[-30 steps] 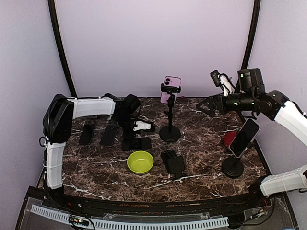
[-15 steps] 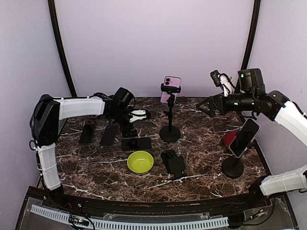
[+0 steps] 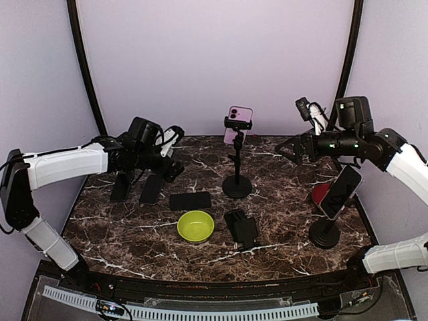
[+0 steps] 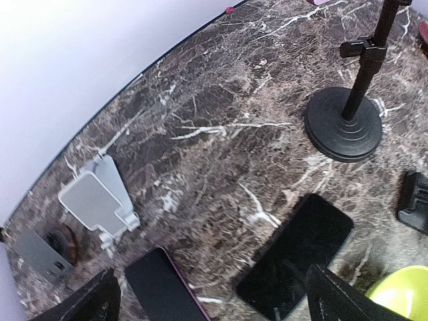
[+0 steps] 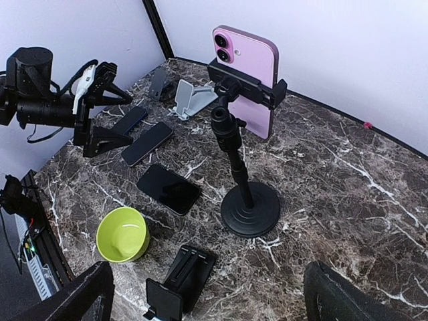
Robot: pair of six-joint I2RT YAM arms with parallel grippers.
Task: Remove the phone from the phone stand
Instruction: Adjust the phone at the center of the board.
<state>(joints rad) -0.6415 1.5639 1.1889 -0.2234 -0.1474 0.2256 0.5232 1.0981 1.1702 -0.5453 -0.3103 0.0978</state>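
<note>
Table (image 3: 281, 221), dark marble. We count as follows.

Phones, five.
- Pink phone (image 5: 251, 70): one, upright, back to the right wrist camera, clamped at the top of the tall stand (image 3: 237, 184) at the back centre of the table.
- Side phone (image 3: 340, 190): one, tilted, on the side stand (image 3: 324, 235) at the right edge.
- Flat phones: three, dark, lying apart from one another. These are the left phone (image 3: 120, 187), the middle phone (image 3: 152, 188) and the near phone (image 3: 190, 200), the last just behind the bowl.

Stands, five. Besides the two above, there is one black folded stand (image 3: 241, 229) lying beside the bowl, one white stand (image 4: 97, 200) and one grey stand near the back left wall.

Bowl (image 3: 195, 225): one, green, nothing in it.

Red thing (image 3: 319, 192): one, behind the side phone. We cannot tell what it is.

Grippers, two.
- Left gripper (image 3: 175, 152): jaws spread wide, holding nothing, above the flat phones.
- Right gripper (image 3: 287, 148): jaws spread wide, holding nothing, in the air well right of the pink phone and pointing toward it.
</note>
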